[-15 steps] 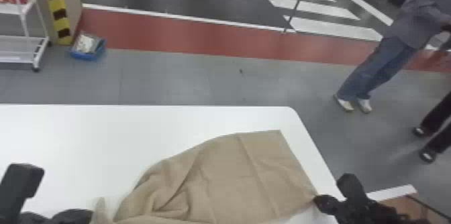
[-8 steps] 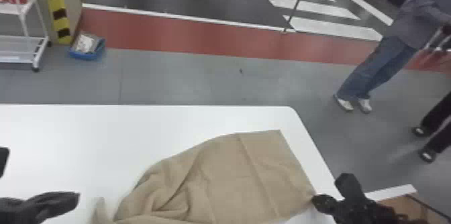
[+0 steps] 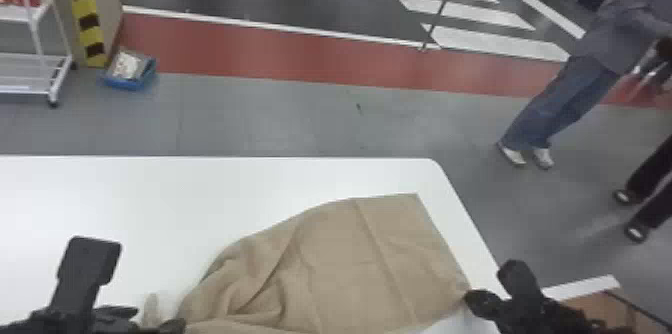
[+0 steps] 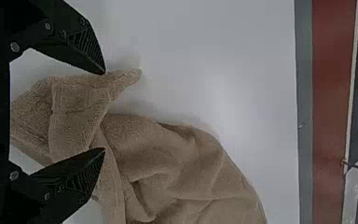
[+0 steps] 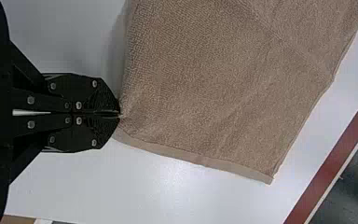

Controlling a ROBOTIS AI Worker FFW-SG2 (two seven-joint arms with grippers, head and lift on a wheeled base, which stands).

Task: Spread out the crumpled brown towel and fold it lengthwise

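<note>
Head view, towel: brown towel (image 3: 350,268) is on the white table (image 3: 125,198), near the table's right end, pretty smooth on its right half and all rumpled towards the left.
Left wrist view, bunched end: this one gets you the messy bit up close, deep folds plus a little pointed tip (image 4: 130,77) poking out over the tabletop.
Right wrist view, hem: a neat hem (image 5: 205,161) runs from the pinched spot to a free corner (image 5: 269,179), and the terry texture is easy to see here.
Right gripper: (image 3: 467,298) fingers pressed together, with a bit of the towel's edge nipped right at the tips.
Left gripper: (image 3: 159,320) fingers spread wide at the bunched end, towel lying in the gap, nothing clamped.
Floor past the table: head view covers the wider room, so you get grey floor (image 3: 280,113), then a red strip (image 3: 300,55), with a blue tray (image 3: 131,82) sitting on the floor over on the left, near a wheeled rack (image 3: 25,75) and a yellow-and-black striped post (image 3: 86,13).
Towel and table count: one towel, one table.
Gripper count: two, with two fingers each.
Floor stuff count: one tray, one rack with two shelves in sight, one striped post, one thin pole (image 3: 442,5).
</note>
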